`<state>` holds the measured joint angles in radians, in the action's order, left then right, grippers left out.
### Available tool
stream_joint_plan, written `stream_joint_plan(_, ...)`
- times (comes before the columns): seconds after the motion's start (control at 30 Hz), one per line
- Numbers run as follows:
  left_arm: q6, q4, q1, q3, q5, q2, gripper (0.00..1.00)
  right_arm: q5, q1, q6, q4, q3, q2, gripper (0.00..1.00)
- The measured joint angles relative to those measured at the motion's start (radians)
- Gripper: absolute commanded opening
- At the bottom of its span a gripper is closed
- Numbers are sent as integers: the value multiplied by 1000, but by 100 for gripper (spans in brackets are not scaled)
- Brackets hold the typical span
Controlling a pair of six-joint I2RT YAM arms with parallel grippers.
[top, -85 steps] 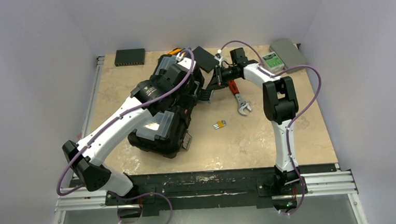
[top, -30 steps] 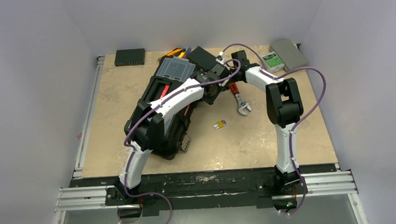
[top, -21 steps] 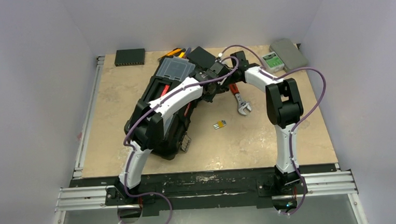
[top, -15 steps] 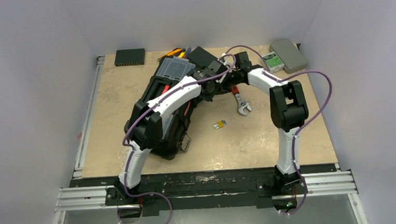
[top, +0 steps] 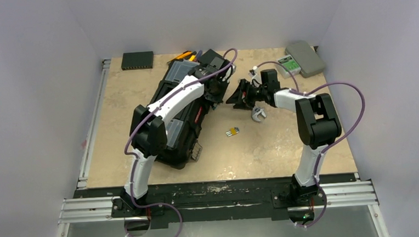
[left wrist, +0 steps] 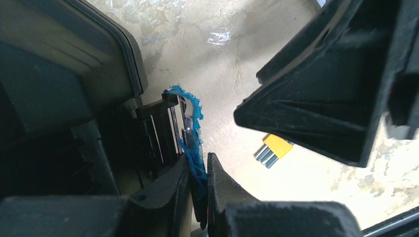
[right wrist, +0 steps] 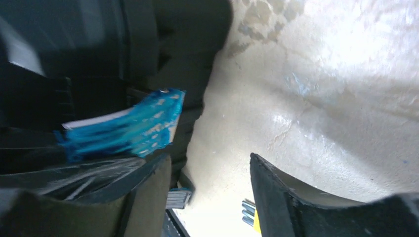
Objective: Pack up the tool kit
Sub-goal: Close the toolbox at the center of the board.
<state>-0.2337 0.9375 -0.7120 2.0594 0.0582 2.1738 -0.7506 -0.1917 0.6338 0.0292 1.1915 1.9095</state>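
Note:
The black toolbox [top: 182, 135] lies slanted at the table's middle left, a clear lid [top: 181, 71] at its far end. My left gripper [top: 218, 90] reaches over it to its far right end. In the left wrist view, that gripper [left wrist: 198, 170] is shut on a blue-taped latch [left wrist: 191, 111] at the toolbox edge [left wrist: 59, 98]. My right gripper [top: 237, 98] hangs open just right of the toolbox. Its jaws [right wrist: 210, 182] stand apart beside the same blue tape [right wrist: 133, 129], holding nothing. A wrench [top: 258, 114] lies under the right wrist, its handle hidden.
A small yellow bit holder [top: 232, 132] lies on the table right of the toolbox. Yellow-handled tools [top: 188, 55] poke out behind the toolbox. A flat black box [top: 137, 59] sits at the back left, and a grey case with a green-labelled device [top: 297, 61] at the back right.
My right gripper has let go and opened, then drawn back right from the toolbox's end. My left gripper has closed on the blue-taped latch, and its elbow has swung right.

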Motion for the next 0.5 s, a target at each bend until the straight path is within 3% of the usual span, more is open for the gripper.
stream_joint_plan(0.1, -10, -1, 1, 0, -7, -9, 0, -11, -6, 114, -177, -134, -16, 74)
stream_joint_plan(0.3, -19, -5, -2, 0, -14, -44, 0, -47, -18, 330, -545, -269, -10, 75)
stream_joint_plan(0.5, -10, 6, -2, 13, 13, -61, 35, -58, -40, 488, -844, -273, 53, 77)
